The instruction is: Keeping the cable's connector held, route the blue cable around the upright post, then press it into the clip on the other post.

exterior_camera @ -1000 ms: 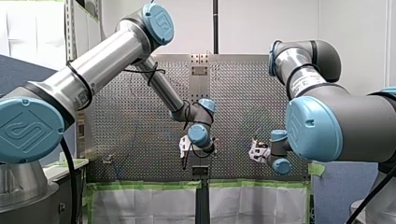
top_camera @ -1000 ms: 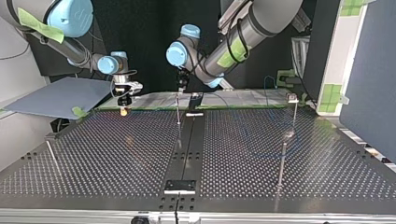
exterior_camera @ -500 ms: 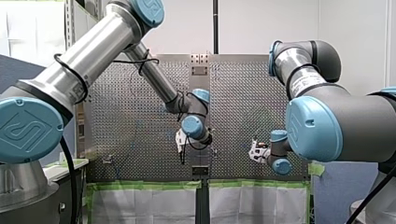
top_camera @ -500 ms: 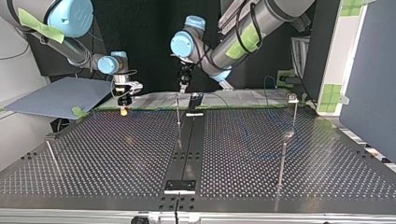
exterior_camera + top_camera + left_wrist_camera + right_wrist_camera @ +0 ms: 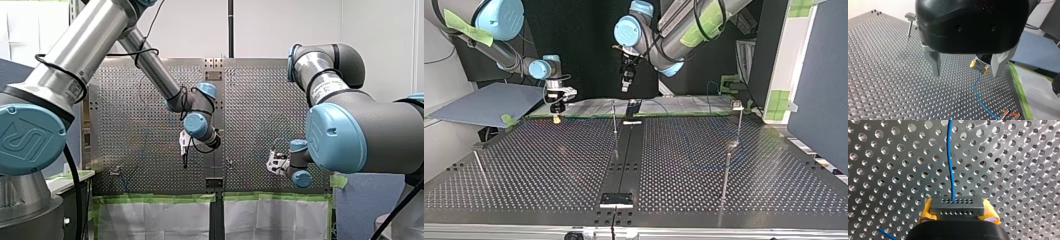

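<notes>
**Right wrist view.** The right gripper (image 5: 957, 216) had its yellow pads (image 5: 924, 213) clamped on the grey connector (image 5: 957, 203). From the connector the blue cable (image 5: 950, 157) ran ahead over the perforated table (image 5: 1010, 157).

**Left wrist view.** The left gripper (image 5: 966, 73) hung above the table, fingers spread and empty.

**Top view.** The left gripper sat at upper centre and the right gripper at upper left. A faint loop of cable lay right of centre, near a slim post (image 5: 726, 170).

**Handling.** The cable appeared thin, light and limp, so it would probably sag and curl. The rigid connector seemed the sound hold. A second grasp would best take the slack run just beyond it, sparing the joint.
</notes>
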You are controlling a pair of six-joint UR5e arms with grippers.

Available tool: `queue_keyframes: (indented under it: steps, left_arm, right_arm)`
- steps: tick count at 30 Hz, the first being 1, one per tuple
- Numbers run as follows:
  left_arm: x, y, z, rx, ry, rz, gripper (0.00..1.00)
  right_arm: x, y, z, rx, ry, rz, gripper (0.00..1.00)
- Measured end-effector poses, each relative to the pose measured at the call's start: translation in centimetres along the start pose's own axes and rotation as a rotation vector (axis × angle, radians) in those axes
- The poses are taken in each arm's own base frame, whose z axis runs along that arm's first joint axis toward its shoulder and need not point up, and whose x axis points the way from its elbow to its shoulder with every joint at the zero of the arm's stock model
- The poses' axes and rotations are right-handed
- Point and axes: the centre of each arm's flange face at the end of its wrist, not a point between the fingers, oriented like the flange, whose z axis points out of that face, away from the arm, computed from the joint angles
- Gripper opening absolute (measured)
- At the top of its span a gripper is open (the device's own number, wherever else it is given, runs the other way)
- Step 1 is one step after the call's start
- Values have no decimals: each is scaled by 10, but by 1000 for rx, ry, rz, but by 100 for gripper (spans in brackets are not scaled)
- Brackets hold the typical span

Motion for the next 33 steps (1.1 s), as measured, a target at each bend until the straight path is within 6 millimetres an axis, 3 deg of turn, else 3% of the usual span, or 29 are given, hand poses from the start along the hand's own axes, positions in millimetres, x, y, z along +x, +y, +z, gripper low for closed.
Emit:
queue_keyframes:
  steps: [33]
  left_arm:
    - [-26,48,-118,-9,-16,62,100]
  right_arm:
    - [-4,4,-3,-35,-14,-21,0]
